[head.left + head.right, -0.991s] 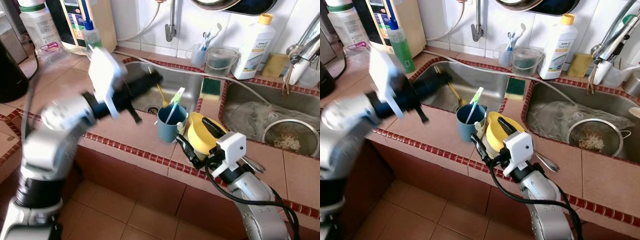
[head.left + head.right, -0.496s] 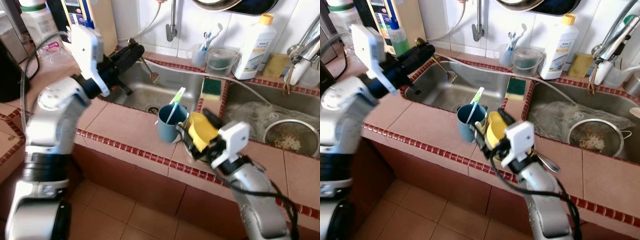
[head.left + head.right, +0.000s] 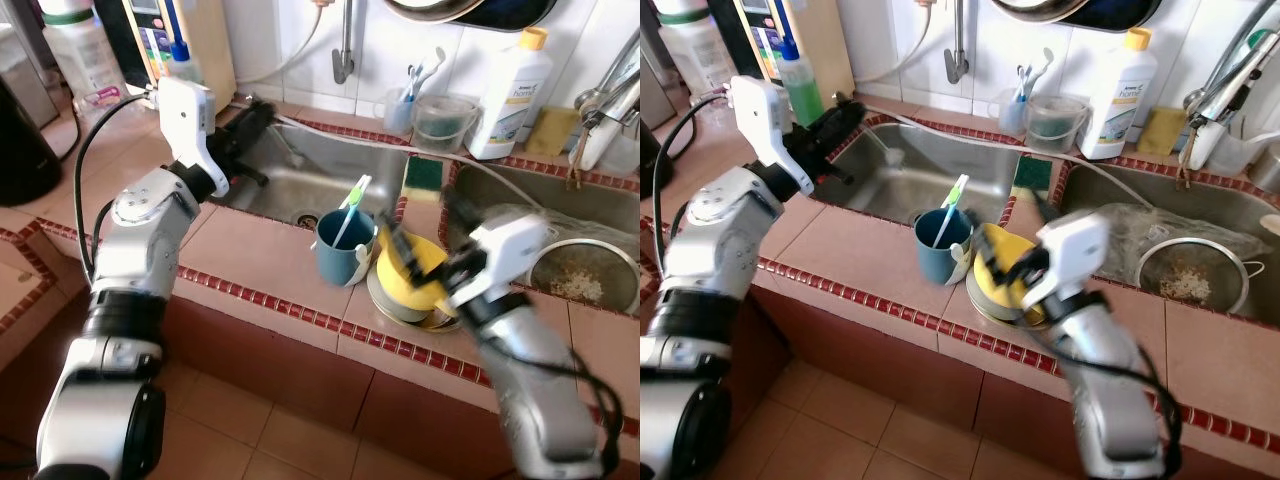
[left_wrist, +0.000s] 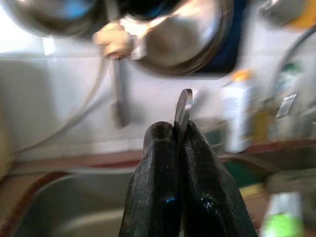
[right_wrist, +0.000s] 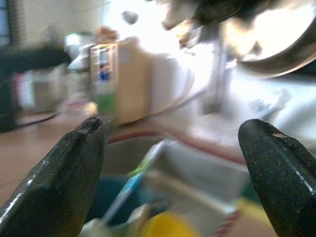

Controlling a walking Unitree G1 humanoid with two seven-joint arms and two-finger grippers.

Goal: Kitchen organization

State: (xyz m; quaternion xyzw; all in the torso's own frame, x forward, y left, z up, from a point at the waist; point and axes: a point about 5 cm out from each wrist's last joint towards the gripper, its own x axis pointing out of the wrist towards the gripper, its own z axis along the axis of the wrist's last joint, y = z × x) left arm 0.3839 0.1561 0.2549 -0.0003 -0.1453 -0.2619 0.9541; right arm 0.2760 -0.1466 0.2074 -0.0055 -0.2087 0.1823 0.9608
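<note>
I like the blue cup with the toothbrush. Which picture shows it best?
The left eye view: the blue cup stands sharp and whole on the counter, toothbrush inside. The right eye view shows it equally whole; the right wrist view shows only a blur.

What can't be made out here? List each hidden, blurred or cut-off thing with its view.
- Utensil pinched in the left tool: left wrist view gives just a thin metal edge; the fingers cover the rest.
- Right tool: motion-blurred in the eye views.
- Dishes under the yellow bowl: the bowl covers most of them.
- Hanging pan: cut off by the top edge.
- Strainer contents: too small to identify.
</note>
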